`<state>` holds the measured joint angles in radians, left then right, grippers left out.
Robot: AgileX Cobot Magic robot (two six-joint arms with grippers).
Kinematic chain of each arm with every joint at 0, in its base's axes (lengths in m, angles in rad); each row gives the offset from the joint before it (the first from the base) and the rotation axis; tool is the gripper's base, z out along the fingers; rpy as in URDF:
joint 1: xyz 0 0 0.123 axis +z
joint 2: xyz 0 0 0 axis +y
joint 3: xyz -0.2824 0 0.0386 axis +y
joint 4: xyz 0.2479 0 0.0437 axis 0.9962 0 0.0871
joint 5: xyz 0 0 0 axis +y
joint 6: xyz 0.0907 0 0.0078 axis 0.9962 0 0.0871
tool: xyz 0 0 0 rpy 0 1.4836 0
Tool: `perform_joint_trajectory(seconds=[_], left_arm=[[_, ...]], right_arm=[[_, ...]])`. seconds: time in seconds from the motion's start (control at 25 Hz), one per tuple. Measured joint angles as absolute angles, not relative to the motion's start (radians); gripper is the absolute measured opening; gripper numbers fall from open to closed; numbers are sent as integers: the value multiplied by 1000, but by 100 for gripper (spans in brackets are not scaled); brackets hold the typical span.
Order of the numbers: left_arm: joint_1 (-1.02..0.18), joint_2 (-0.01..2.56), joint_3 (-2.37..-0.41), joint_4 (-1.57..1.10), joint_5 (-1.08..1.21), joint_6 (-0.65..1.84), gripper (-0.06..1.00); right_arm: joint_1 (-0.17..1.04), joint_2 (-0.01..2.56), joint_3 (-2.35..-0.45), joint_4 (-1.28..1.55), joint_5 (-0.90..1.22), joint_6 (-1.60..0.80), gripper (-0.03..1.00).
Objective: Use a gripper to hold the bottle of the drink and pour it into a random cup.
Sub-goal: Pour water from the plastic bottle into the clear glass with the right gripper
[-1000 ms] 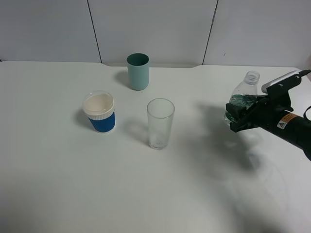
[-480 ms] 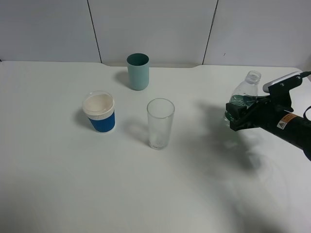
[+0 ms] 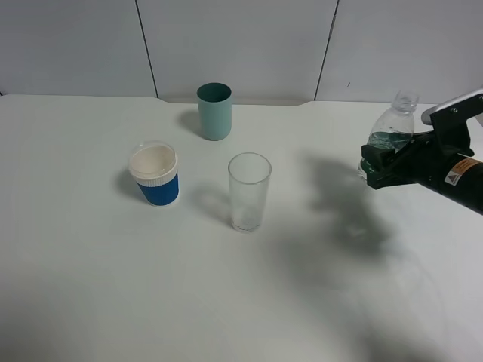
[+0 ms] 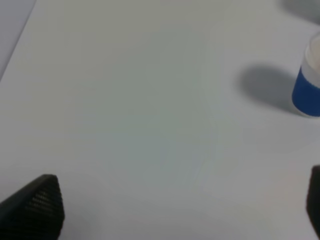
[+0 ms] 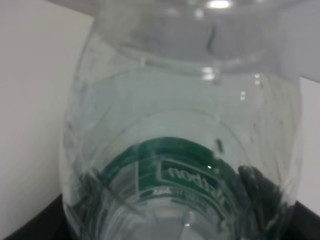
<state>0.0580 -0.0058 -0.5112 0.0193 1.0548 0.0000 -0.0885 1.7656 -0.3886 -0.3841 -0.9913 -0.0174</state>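
The clear bottle of the drink (image 3: 398, 121), capless and with a green label, hangs upright above the table at the far right, and my right gripper (image 3: 379, 166) is shut around its lower body. In the right wrist view the bottle (image 5: 185, 130) fills the picture, its green label low down. The cup (image 3: 249, 191), a tall clear glass, stands upright near the table's middle, well left of the bottle. My left gripper (image 4: 175, 210) is open over bare table, its black fingertips (image 4: 37, 205) wide apart with nothing between them.
A teal cup (image 3: 214, 111) stands behind the glass, near the back wall. A white paper cup with a blue sleeve (image 3: 155, 175) stands left of the glass and also shows in the left wrist view (image 4: 307, 85). The white table (image 3: 113, 286) ends near the right arm.
My right gripper has lifted the bottle higher and carried it slightly to the right. The three cups have not moved.
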Motion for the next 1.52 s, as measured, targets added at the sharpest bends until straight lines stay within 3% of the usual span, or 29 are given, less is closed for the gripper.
perform_joint_trajectory(seconds=[0.56,0.84,1.2,1.52], left_arm=[[58,-6,-511,19,1055,0,98],[58,-6,-511,19,1055,0,98],[58,-6,-511,19,1055,0,98],[58,-6,-511,19,1055,0,98]], right_arm=[[-66,1482,-510,-375,-538,123,55],[107,1473,-665,-375,-267,119,55],[303,1473,-837,-451,-133,86,55],[398,1507,-900,-709,-23,286,55]])
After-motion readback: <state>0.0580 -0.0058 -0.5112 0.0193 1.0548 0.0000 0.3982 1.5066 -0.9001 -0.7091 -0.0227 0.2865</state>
